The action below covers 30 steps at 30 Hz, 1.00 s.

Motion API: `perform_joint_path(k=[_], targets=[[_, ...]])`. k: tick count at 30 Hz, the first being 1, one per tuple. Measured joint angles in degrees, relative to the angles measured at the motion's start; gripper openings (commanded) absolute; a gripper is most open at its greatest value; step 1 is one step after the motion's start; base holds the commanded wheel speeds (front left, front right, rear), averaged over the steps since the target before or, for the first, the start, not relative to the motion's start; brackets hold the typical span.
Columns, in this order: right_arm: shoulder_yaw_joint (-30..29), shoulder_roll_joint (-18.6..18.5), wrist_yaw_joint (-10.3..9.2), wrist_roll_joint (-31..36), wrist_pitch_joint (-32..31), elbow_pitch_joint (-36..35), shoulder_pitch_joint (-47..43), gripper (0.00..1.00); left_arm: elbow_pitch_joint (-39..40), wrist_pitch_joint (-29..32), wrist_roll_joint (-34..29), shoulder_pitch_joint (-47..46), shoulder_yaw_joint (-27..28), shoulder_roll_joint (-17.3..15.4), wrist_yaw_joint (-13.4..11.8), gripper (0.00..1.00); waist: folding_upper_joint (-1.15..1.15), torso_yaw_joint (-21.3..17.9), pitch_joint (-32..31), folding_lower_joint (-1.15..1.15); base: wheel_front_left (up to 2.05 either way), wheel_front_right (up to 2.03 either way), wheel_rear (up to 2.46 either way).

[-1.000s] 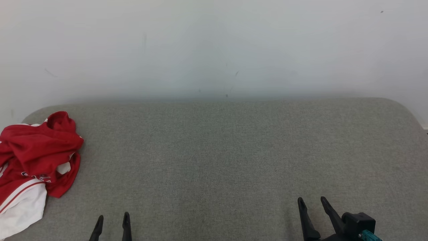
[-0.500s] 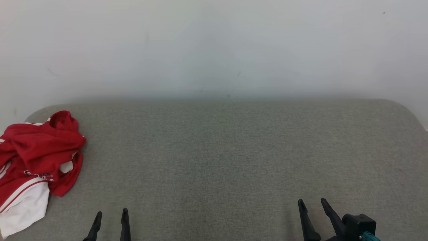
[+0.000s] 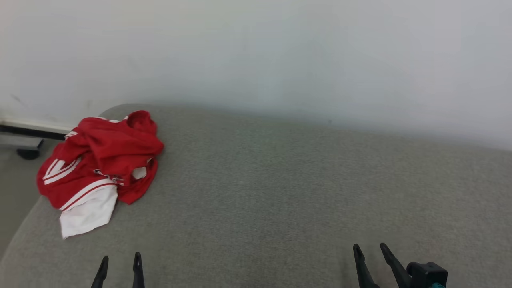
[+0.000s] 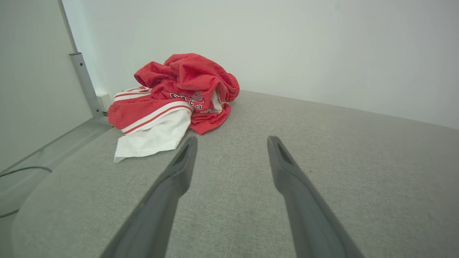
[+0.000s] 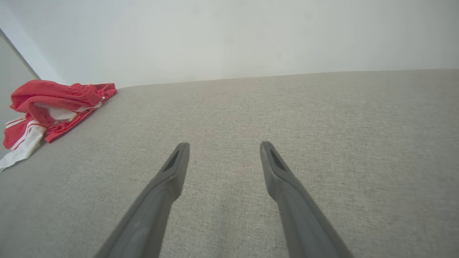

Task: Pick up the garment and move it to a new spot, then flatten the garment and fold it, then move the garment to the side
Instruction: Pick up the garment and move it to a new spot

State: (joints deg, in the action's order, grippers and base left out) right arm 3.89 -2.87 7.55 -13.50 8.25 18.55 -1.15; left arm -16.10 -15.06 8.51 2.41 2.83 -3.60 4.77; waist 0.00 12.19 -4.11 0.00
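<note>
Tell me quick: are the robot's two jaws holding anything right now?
Left gripper: jaws open, holding nothing.
Right gripper: jaws open, holding nothing.

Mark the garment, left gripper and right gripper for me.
garment (image 3: 102,160), head view, on the crumpled red middle.
left gripper (image 4: 232,139), left wrist view, midway between its open fingertips.
right gripper (image 5: 224,144), right wrist view, midway between its open fingertips.
</note>
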Motion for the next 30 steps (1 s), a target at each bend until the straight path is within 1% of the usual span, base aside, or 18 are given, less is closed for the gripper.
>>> perform_joint_path(k=[6,10,14,17,22,30], targets=[[1.1,0.0,0.00,-1.1,0.8,0.7,0.0,1.00,0.4,0.0,-1.0,1.1,1.2,-0.8,-0.1,1.00,0.00,7.1,-0.4,0.00,0.00,0.00,0.00],[3.5,0.0,0.00,-1.0,0.5,1.0,2.4,1.00,2.5,0.0,-0.7,2.2,3.3,-0.8,-0.8,1.00,0.00,11.4,-0.2,-0.01,0.00,0.00,0.00],[5.6,0.0,0.00,-1.0,0.1,2.0,4.9,1.00,4.3,0.0,0.3,3.6,5.1,-0.5,-1.8,1.00,0.00,14.6,0.5,-0.01,0.00,0.00,0.00],[6.7,0.0,0.00,-0.8,0.0,2.9,6.5,1.00,5.6,0.0,0.6,4.4,6.0,-0.1,-2.3,1.00,0.00,16.0,1.6,-0.01,0.00,0.00,0.00],[8.7,0.0,0.00,-0.6,0.1,4.6,8.8,1.00,7.1,0.0,0.8,5.8,7.0,0.3,-2.8,1.00,0.00,17.4,3.3,0.00,0.00,0.00,0.00],[9.6,0.0,0.00,0.0,0.7,6.3,10.4,1.00,7.6,0.0,1.0,6.4,7.2,0.5,-3.3,1.00,0.00,18.0,4.1,0.00,-0.01,-0.01,-0.01]])
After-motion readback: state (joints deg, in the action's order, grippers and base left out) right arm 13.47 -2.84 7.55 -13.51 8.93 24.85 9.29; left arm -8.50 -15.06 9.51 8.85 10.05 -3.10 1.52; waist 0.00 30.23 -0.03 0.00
